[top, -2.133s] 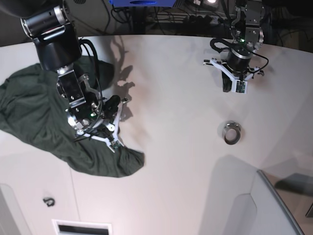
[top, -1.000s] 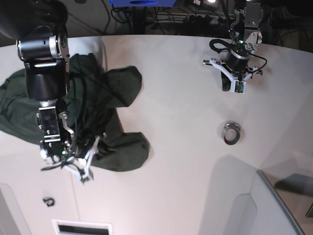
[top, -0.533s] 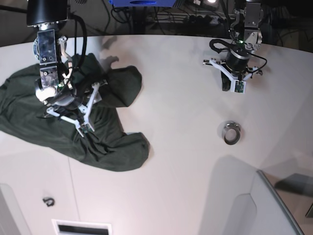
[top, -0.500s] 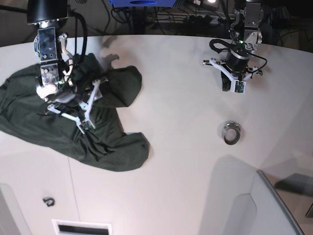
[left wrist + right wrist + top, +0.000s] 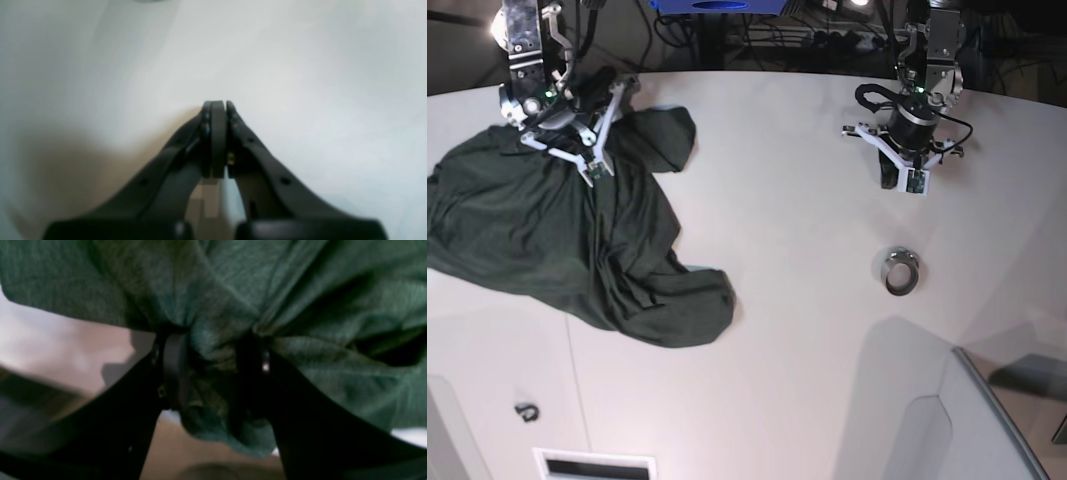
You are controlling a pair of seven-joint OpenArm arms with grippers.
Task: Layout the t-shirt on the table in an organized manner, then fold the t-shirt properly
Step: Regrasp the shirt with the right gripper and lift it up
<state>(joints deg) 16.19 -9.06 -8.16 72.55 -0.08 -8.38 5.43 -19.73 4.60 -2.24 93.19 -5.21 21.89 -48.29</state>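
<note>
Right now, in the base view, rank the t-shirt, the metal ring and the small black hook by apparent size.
1. t-shirt, by far the largest.
2. metal ring.
3. small black hook, smallest, though it sits nearer the camera.

Beyond the far curved edge, a dark space is holding tangled cables (image 5: 807,40) and a blue frame (image 5: 717,6). A bright lamp (image 5: 859,3) is shining at the top. A grey angled panel (image 5: 957,420) is sitting at lower right.

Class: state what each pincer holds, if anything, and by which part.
The right pincer pinches a bunched fold of the t-shirt near its far edge. The left pincer is shut and holds nothing.
</note>
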